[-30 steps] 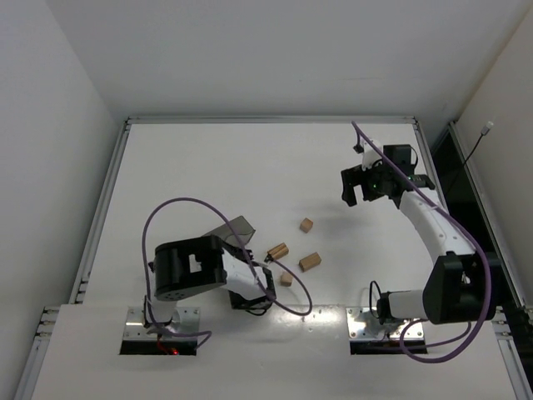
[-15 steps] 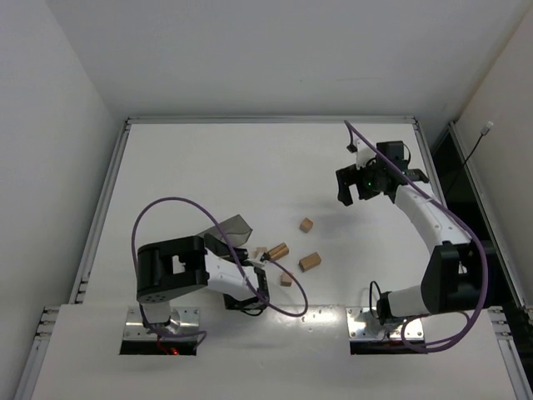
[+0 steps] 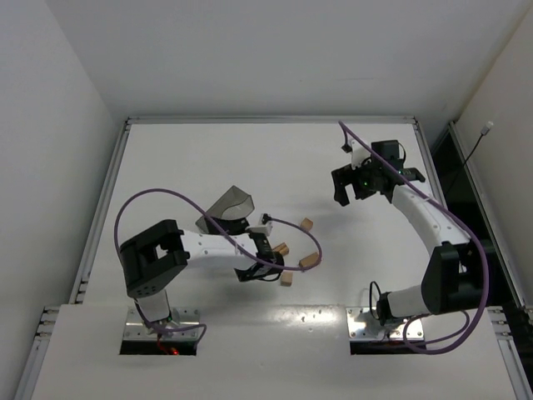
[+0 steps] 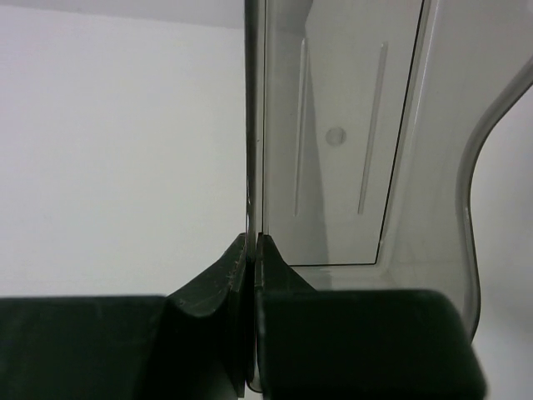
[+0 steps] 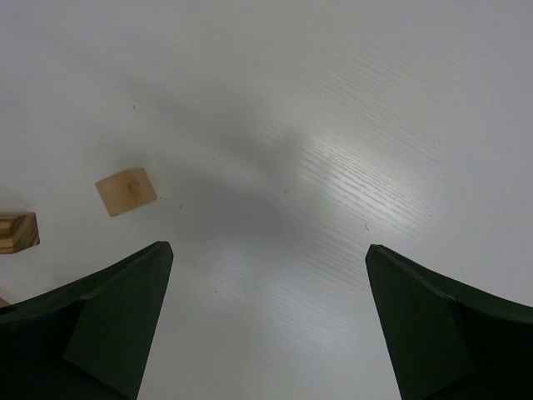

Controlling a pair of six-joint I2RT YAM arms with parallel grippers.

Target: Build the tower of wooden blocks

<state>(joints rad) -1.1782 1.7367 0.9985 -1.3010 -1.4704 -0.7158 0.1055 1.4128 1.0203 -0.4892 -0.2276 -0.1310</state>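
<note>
Since a second ago the left arm has swung its bin (image 3: pixel 230 206) up off the desk (image 3: pixel 191 158). From above, five wood blocks (image 3: pixel 309 261) lie loose and unstacked near the desk's front middle, the two longer ones pointing up-right. The right end effector (image 3: pixel 350 190) hangs well apart from them. At the left wrist, the left end effector (image 4: pixel 251 250) is pinched tight on the bin's wall. At the right wrist, the jaws gape wide, empty.

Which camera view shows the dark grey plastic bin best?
The top external view: most of the outline of the bin shows there. The left wrist view shows only one wall and part of the inside, very near, with the left gripper shut on that wall. The right wrist view shows nothing of it.
</note>
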